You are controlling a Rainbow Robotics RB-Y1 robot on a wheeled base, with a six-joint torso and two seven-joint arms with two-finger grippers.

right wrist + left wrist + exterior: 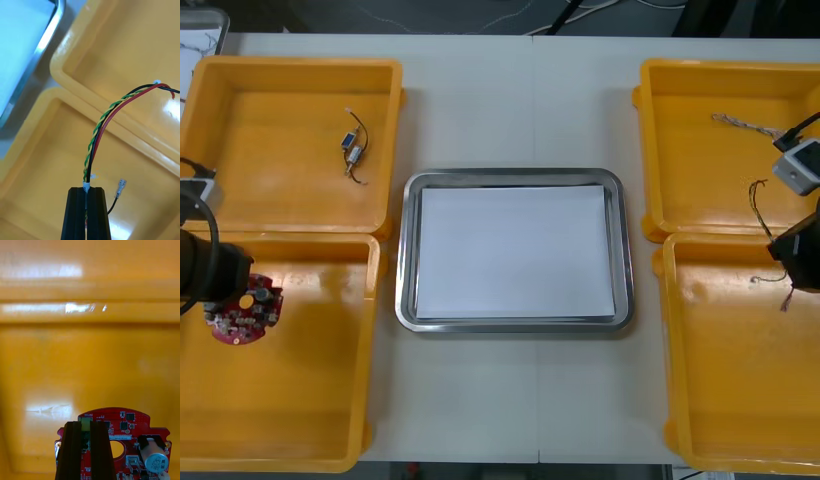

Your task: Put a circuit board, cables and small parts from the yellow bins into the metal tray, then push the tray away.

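Two pinches, left fingers (80,428) on round red board (123,426), right fingers (84,192) on twisted cables (98,131)

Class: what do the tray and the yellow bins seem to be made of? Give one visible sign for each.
Metal tray: likely steel, polished; its rim mirrors the light, and it is white inside. Yellow bins: probably moulded plastic, glossy; they have rounded corners and soft glare patches.

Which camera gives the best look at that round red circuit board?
The left wrist view: the circuit board sits close up, components plain, pinched by the left gripper. The front view shows the board small at the near left yellow bin, partly under the arm.
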